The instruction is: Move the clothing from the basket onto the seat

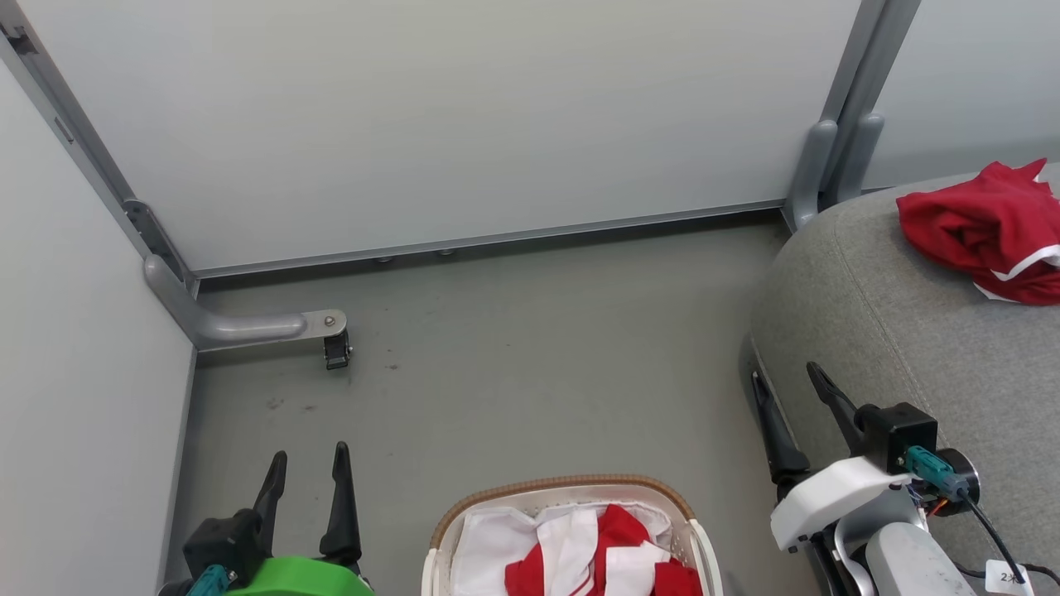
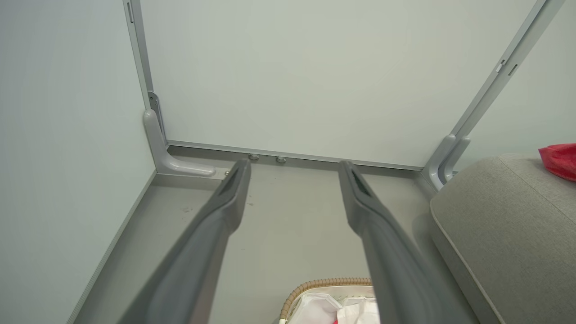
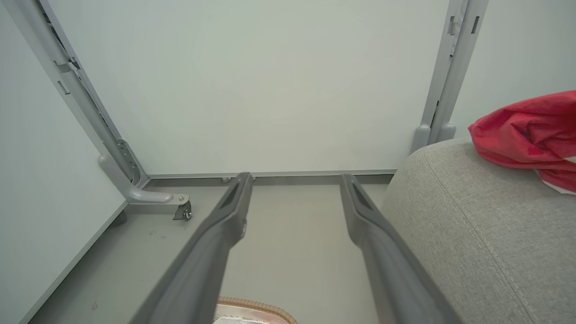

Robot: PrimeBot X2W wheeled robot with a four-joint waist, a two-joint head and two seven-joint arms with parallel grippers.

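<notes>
Head view: The only writing is on one small white tag [image 1: 1006, 577] at the lower right, by the right arm's cable. It starts with "2", and the rest is too small to read. There are two grippers. The left gripper [image 1: 309, 457] has its two dark fingers apart with nothing between them. The right gripper [image 1: 783, 374] is spread wide too and holds nothing, by the edge of the seat [image 1: 911, 348]. One basket [image 1: 563, 483] sits on the floor at the bottom middle. In it lies red and white clothing [image 1: 617, 530] beside one plain white sheet [image 1: 493, 538]. One red piece of clothing [image 1: 981, 219] lies on the seat, well apart from the basket. One little wheel [image 1: 337, 349] stands near the wall.

Left wrist view: No writing here. The left gripper [image 2: 294, 167] has two fingers wide apart and is empty. The basket [image 2: 324, 283] rim peeks in at the bottom. The red piece of clothing [image 2: 560, 159] shows at the right edge on the seat [image 2: 504, 216].

Right wrist view: No writing here. The right gripper [image 3: 294, 178] has two fingers wide apart and is empty. The red piece of clothing [image 3: 526, 130] rests on the seat [image 3: 472, 234].
</notes>
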